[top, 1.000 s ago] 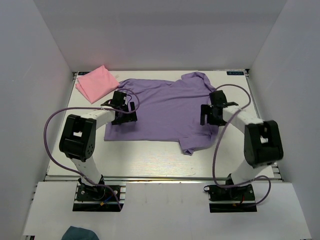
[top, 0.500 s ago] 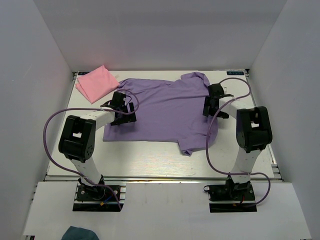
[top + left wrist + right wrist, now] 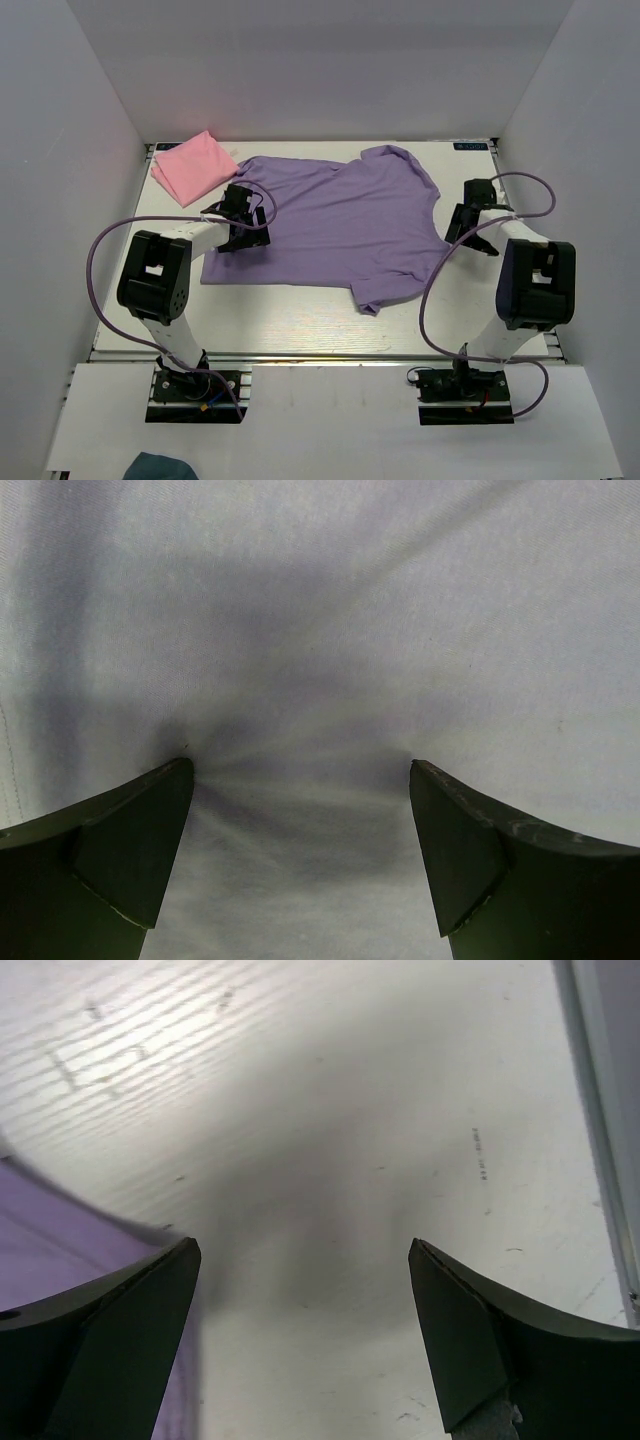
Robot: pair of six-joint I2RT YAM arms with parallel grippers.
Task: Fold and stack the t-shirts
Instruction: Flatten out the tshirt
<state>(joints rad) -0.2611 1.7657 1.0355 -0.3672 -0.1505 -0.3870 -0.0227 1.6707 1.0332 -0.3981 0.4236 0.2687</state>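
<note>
The spread t-shirt [image 3: 340,220] lies flat on the bench [image 3: 300,320], directly under the left gripper [image 3: 243,222]. Its edge is just left of the right gripper [image 3: 472,222], which hangs over bare bench. The folded t-shirt [image 3: 193,165] lies behind and left of the left gripper, in the bench's far left corner.

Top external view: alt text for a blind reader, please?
A lavender t-shirt lies spread on a table, a folded pink t-shirt at the far-left corner. The left claw rests open on the lavender t-shirt; the right claw hangs open over bare table beside it.
</note>
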